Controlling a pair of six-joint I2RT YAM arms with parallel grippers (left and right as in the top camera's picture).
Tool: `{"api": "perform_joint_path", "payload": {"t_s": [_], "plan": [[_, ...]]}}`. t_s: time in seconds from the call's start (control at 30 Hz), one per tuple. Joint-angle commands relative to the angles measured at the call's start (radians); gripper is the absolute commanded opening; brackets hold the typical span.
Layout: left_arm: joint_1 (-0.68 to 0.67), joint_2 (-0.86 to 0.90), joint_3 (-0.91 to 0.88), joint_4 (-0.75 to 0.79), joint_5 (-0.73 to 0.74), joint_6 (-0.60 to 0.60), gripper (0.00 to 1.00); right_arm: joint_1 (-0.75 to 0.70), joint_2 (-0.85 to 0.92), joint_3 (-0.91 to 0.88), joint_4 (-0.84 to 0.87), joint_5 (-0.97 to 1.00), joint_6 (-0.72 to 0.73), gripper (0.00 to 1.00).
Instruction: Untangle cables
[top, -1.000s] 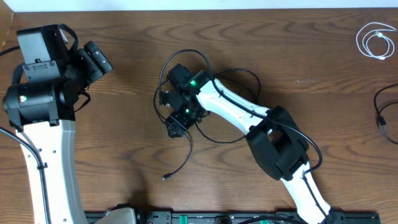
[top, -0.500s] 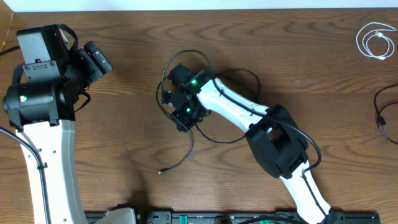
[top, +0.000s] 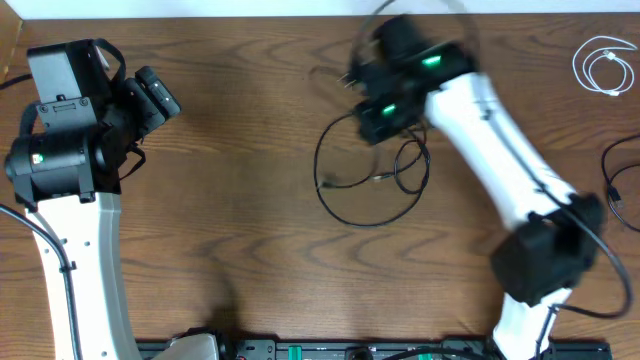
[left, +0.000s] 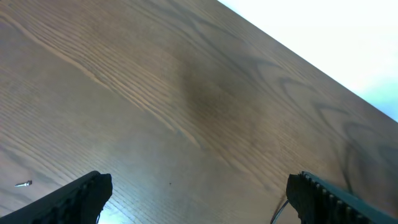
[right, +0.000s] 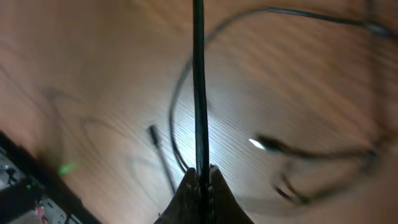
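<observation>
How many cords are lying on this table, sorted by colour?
White cord: 1, coiled near the far right corner.
Black cords: 2, the looped black cord mid-table and the edge black cord, which is partly out of view at the right.
Total: 3, as far as the overhead view shows.

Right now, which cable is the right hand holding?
The looped black cable in the middle, pinched in the right hand; the white coil and other black cable lie untouched.

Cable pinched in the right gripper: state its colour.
Black cable, seen best in the right wrist view, running up from the right gripper.
</observation>
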Motion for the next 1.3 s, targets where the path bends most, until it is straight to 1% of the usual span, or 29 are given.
{"api": "perform_joint_path", "payload": {"t_s": [0.0, 0.13, 0.23, 0.3, 0.33, 0.43, 0.5, 0.53, 0.57, 0.67, 0.8, 0.93, 1.03, 1.17, 1.27], "plan": [[0.003, 0.002, 0.005, -0.003, -0.002, -0.012, 0.96, -0.060, 0.028, -0.005, -0.066, 0.032, 0.024, 0.01], [0.003, 0.002, 0.005, -0.003, -0.003, -0.013, 0.96, -0.126, 0.079, -0.020, -0.142, 0.080, 0.023, 0.01], [0.003, 0.002, 0.005, -0.003, -0.003, -0.012, 0.96, -0.160, 0.134, -0.037, -0.166, 0.095, 0.023, 0.00], [0.003, 0.002, 0.005, -0.003, -0.002, -0.012, 0.96, -0.174, 0.176, -0.050, -0.174, 0.143, 0.023, 0.04], [0.003, 0.002, 0.005, -0.003, -0.003, -0.012, 0.96, -0.180, 0.197, -0.055, -0.179, 0.163, 0.024, 0.08], [0.003, 0.002, 0.005, -0.003, -0.003, -0.012, 0.96, -0.200, 0.259, -0.057, -0.191, 0.169, 0.024, 0.15], [0.003, 0.002, 0.005, -0.002, -0.003, -0.012, 0.96, -0.211, 0.292, -0.057, -0.188, 0.168, 0.024, 0.32], [0.003, 0.003, 0.005, -0.002, -0.003, -0.012, 0.96, -0.214, 0.305, -0.057, -0.182, 0.169, 0.024, 0.47], [0.003, 0.005, 0.005, -0.002, -0.003, -0.012, 0.96, -0.216, 0.318, -0.057, -0.173, 0.169, 0.023, 0.59], [0.003, 0.014, 0.005, -0.003, -0.002, -0.012, 0.96, -0.213, 0.352, -0.057, -0.138, 0.168, 0.023, 0.74], [0.003, 0.033, 0.005, -0.003, -0.002, -0.012, 0.96, -0.199, 0.380, -0.057, -0.102, 0.149, 0.023, 0.76], [0.003, 0.056, 0.005, -0.006, -0.002, -0.013, 0.96, -0.185, 0.380, -0.057, -0.071, 0.130, 0.024, 0.75], [0.003, 0.068, 0.005, -0.008, -0.002, -0.013, 0.96, -0.174, 0.380, -0.059, -0.040, 0.096, 0.037, 0.70], [0.003, 0.077, 0.005, -0.008, -0.002, -0.013, 0.96, -0.142, 0.380, -0.065, 0.023, 0.101, 0.058, 0.64], [0.003, 0.080, 0.005, -0.010, -0.002, -0.012, 0.96, -0.106, 0.380, -0.074, 0.053, 0.209, 0.122, 0.63]]}}
